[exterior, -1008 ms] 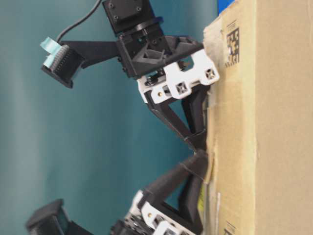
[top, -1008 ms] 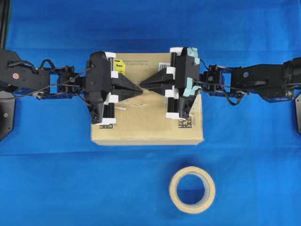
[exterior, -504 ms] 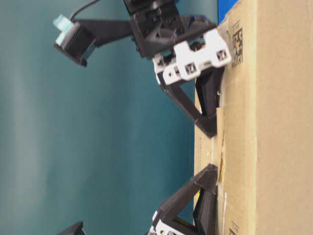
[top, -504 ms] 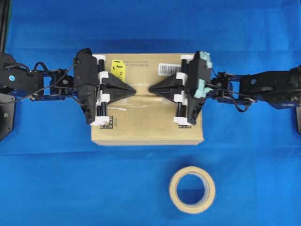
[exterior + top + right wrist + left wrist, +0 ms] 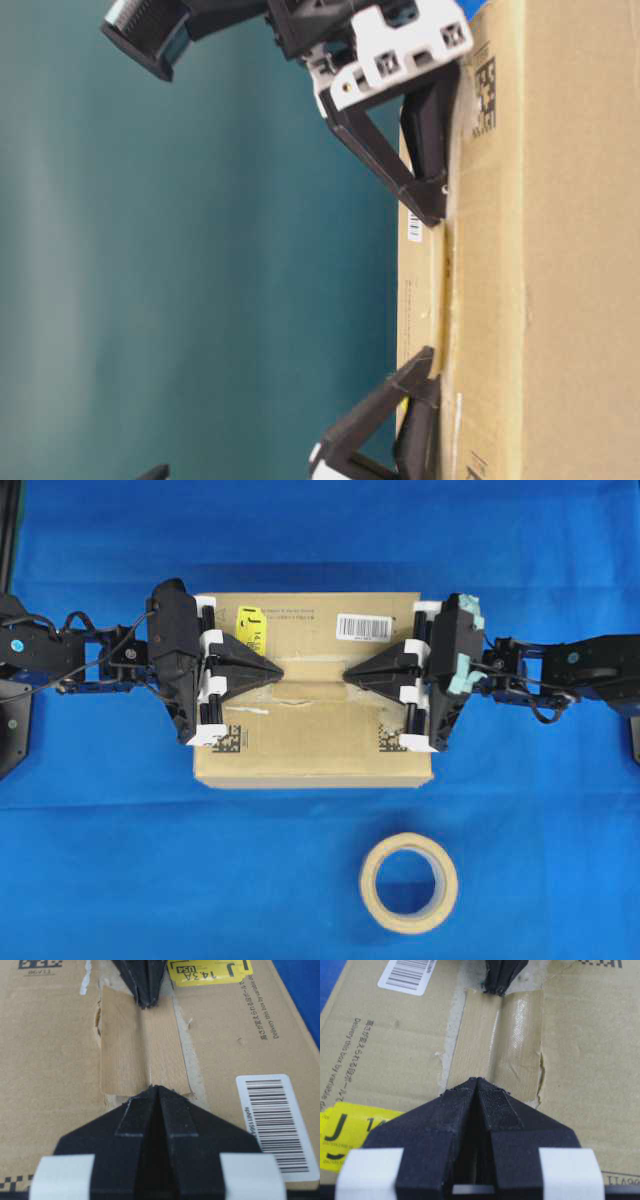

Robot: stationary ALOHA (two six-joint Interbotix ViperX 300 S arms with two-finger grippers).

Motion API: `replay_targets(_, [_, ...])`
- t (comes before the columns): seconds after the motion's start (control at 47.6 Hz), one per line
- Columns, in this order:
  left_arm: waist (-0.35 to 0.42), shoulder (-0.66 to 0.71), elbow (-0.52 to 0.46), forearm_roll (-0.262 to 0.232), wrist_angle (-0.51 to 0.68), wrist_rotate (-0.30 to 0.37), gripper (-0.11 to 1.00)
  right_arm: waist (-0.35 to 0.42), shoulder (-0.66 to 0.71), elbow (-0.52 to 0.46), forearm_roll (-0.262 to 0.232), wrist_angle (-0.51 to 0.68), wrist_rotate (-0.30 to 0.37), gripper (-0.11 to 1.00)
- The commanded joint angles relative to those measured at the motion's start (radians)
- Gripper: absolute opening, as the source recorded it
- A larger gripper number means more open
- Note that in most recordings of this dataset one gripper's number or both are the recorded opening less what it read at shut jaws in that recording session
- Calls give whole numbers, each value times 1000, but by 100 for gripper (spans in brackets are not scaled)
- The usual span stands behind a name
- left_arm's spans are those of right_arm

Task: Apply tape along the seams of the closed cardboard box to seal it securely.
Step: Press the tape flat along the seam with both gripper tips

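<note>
Tan-brown rectangular tape piece [image 5: 312, 687] lay flat over dark seam on brown cardboard box [image 5: 310, 755]. Left gripper [image 5: 280, 670] closed empty at 9 o'clock edge; right gripper [image 5: 346, 674] closed empty at 3 o'clock.

Both robot arms are black, with thin black cables looping beside them. The left arm [image 5: 70, 660] has a small blue dot near its far end. The right arm [image 5: 580, 670] has a camera block with pale green tape stuck on it. The left gripper [image 5: 275, 669] and the right gripper [image 5: 350, 672] look the same (each is a black pointed wedge). Each wedge has white blocks behind it, with small square holes and black rods between them.
</note>
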Motion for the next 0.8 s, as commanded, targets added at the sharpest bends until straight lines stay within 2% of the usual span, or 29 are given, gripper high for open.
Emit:
replay_targets(0.0, [-3, -38, -37, 2, 8, 11, 0, -2, -57, -31, -6, -3, -17, -1])
replay_targets(0.189, [-3, -80, -97, 5, 3, 57, 0, -21, -98, -92, -8, -5, -77, -1])
replay_targets(0.336, [-17, -46, -135, 5, 0, 101, 0, -38, -57, -146, -8, 2, -86, -1])
replay_targets(0.567, [-57, 23, -192, 5, 0, 106, 0, -37, 51, -221, -2, 2, -87, -1])
replay_targets(0.777, [-61, 71, -175, 2, -2, 92, 0, -31, 114, -247, 6, 3, -77, -1])
